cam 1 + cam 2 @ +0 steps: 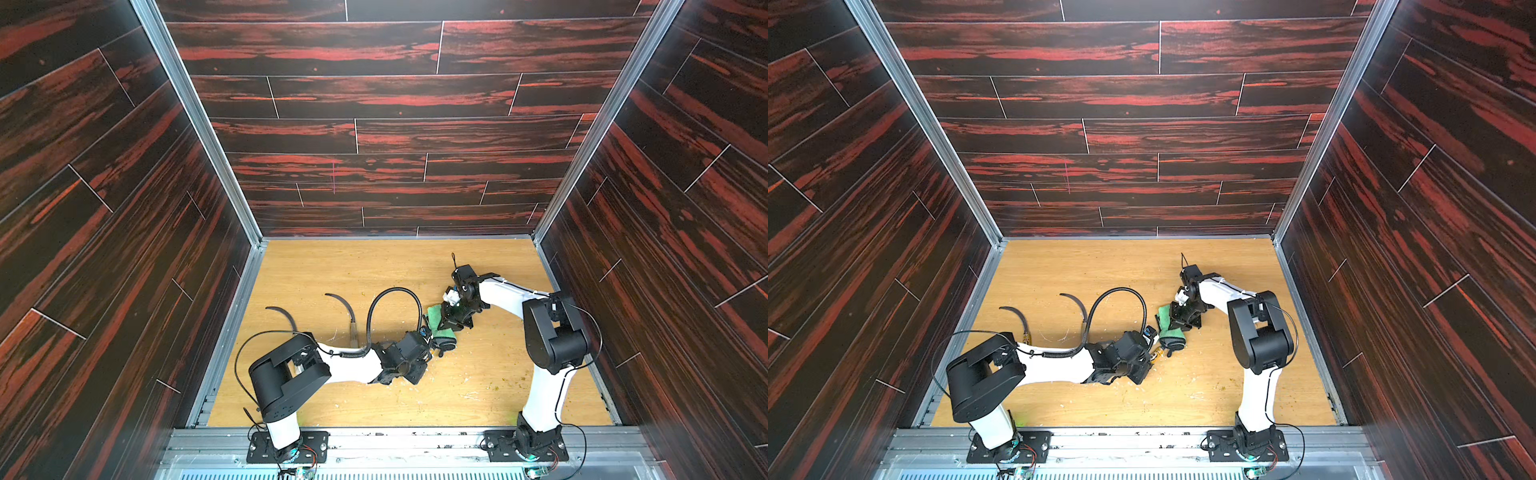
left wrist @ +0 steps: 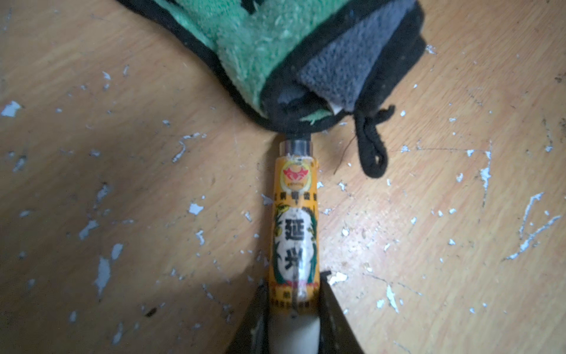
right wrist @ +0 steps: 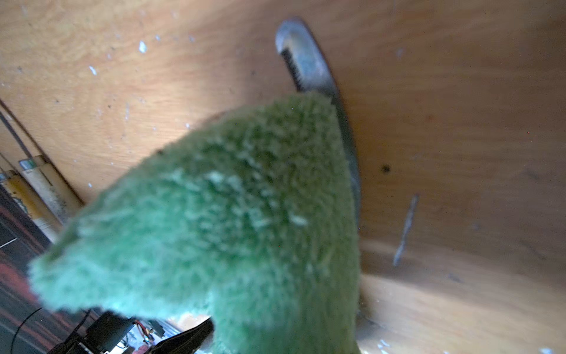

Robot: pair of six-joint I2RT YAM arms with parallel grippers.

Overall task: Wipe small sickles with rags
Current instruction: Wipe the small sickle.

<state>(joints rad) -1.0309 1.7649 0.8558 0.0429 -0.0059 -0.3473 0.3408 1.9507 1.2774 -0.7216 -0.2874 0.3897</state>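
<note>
My left gripper (image 2: 294, 294) is shut on the pale handle of a small sickle (image 2: 295, 233) with a yellow-black label, held low over the wooden table (image 1: 374, 266). The light green rag (image 2: 260, 52), dark-edged with a grey underside, is folded over this sickle from the metal collar onward. My right gripper (image 1: 451, 320) is shut on the rag (image 1: 437, 318). In the right wrist view the rag (image 3: 229, 214) fills the middle and the dark curved blade (image 3: 312, 67) sticks out beyond it. Two more small sickles (image 1: 282, 313) (image 1: 345, 305) lie on the table to the left.
A black ribbed cable (image 1: 390, 297) loops up from the left arm between the lying sickles and the rag. Dark red panel walls (image 1: 124, 249) enclose the table on three sides. A metal rail (image 1: 395, 436) runs along the front edge. White flecks dot the table.
</note>
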